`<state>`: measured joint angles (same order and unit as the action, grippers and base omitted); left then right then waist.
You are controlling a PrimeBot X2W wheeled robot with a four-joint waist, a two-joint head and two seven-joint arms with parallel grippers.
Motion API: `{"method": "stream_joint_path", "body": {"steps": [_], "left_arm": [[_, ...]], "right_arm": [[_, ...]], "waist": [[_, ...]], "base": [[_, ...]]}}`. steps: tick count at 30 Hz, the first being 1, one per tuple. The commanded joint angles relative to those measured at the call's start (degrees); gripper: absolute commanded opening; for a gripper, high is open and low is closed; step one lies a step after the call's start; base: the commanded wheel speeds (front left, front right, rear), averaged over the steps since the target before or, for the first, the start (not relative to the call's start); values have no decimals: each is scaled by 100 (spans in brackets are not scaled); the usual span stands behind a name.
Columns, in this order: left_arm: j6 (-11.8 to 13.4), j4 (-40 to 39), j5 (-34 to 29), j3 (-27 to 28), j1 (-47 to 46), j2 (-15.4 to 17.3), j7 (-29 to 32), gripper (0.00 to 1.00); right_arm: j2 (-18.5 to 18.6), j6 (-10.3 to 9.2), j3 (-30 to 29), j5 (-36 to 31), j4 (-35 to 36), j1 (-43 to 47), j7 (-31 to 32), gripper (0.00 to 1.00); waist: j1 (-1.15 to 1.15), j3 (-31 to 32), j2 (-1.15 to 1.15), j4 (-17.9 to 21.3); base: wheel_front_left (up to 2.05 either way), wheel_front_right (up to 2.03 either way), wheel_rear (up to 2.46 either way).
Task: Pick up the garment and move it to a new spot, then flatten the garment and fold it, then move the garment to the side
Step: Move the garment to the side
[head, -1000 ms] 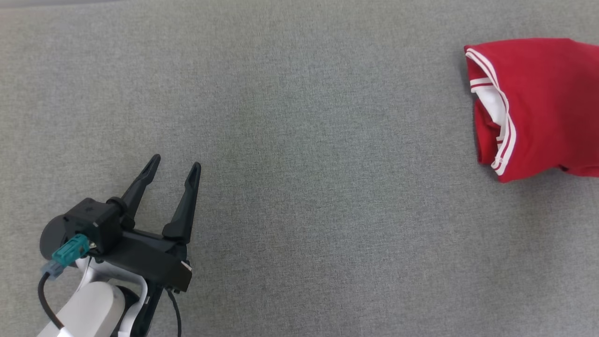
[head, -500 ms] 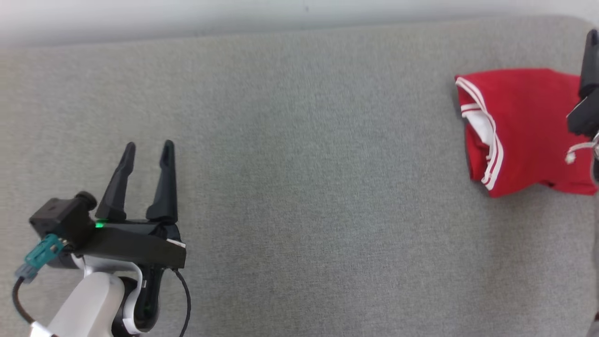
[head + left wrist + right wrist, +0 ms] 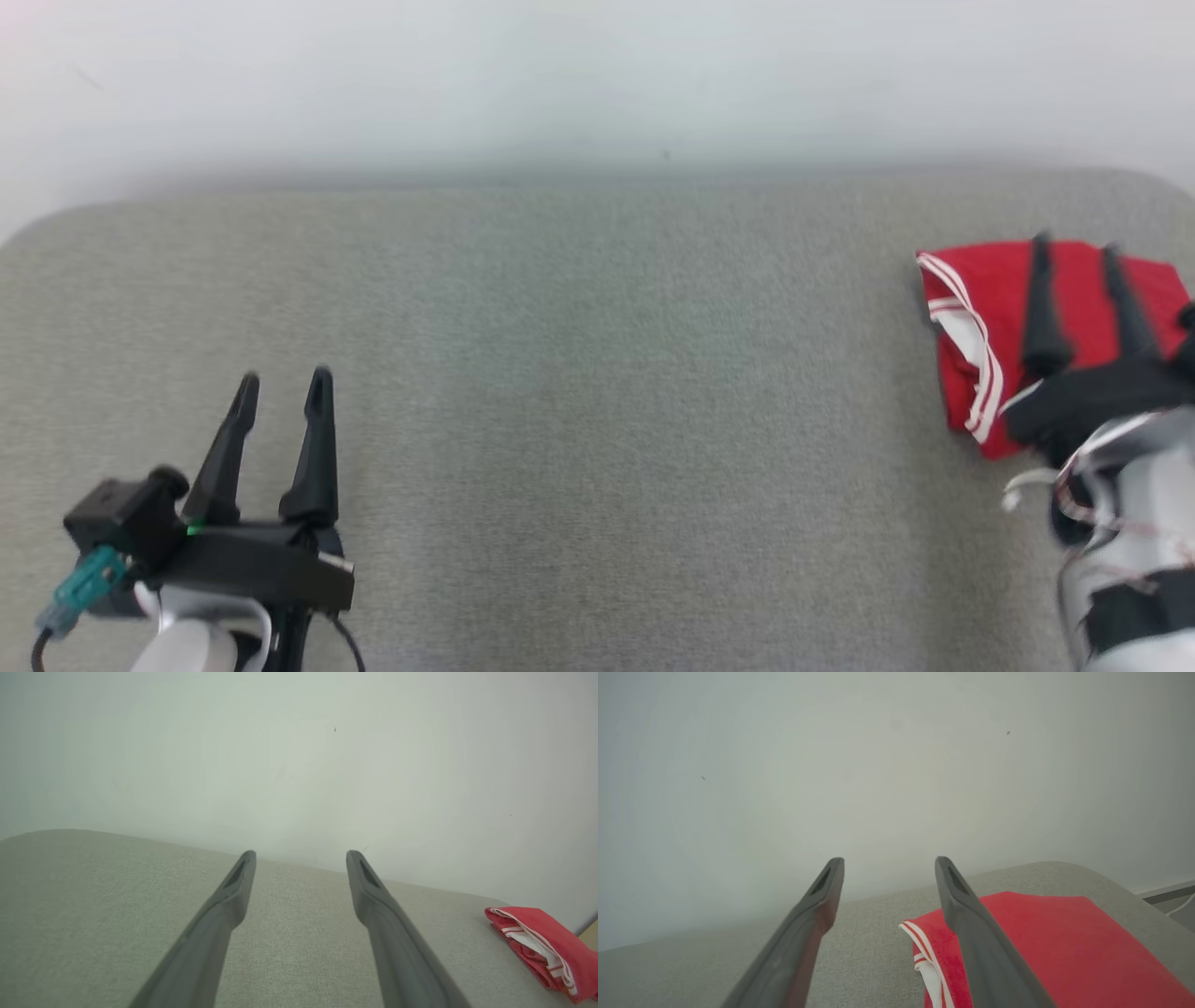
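Item: folded red cloth garment with white stripes [image 3: 999, 289]. Lies at far right end of grey fabric-covered surface [image 3: 597, 420], long axis seemingly left to right. Right hand [image 3: 1075, 245]: nearer, poised over garment, fingers apart, gripping nothing. Left hand [image 3: 284, 375]: well apart at left, fingers apart, empty.

soft even light, faint shadows, head view slightly blurred

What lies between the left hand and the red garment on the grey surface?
Nothing: in the head view, the grey fabric surface is bare between the left hand and the red garment.
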<state>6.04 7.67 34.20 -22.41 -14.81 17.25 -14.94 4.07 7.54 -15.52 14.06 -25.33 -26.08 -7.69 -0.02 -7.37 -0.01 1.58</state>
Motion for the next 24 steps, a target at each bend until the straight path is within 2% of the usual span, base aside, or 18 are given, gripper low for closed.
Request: {"method": "stream_joint_path", "body": {"steps": [1, 7, 13, 17, 24], "left_arm": [[0, 25, -24, 39, 98, 18, -36, 100], [50, 41, -32, 192, 491, 16, -37, 100], [88, 96, -179, 55, 775, 211, 117, 100], [164, 113, -386, -110, 870, 387, 294, 100], [301, 86, -469, -143, 1008, 459, 296, 100]], "right_arm": [[-24, -11, 65, 40, 70, 107, -20, 100], [-101, -11, 377, 322, 539, 844, -31, 100], [-109, -11, 737, 600, 779, 1455, 82, 100], [-106, -11, 893, 545, 887, 1782, 223, 100], [-109, -11, 999, 359, 1181, 2164, 425, 100]], "waist": [[2, 317, 1, -263], [2, 571, 1, -399], [2, 711, 1, -431], [2, 762, 1, -414], [2, 770, 1, -345]], "base": [[0, 0, 0], [0, 0, 0], [0, 0, 0], [0, 0, 0], [0, 0, 0]]}}
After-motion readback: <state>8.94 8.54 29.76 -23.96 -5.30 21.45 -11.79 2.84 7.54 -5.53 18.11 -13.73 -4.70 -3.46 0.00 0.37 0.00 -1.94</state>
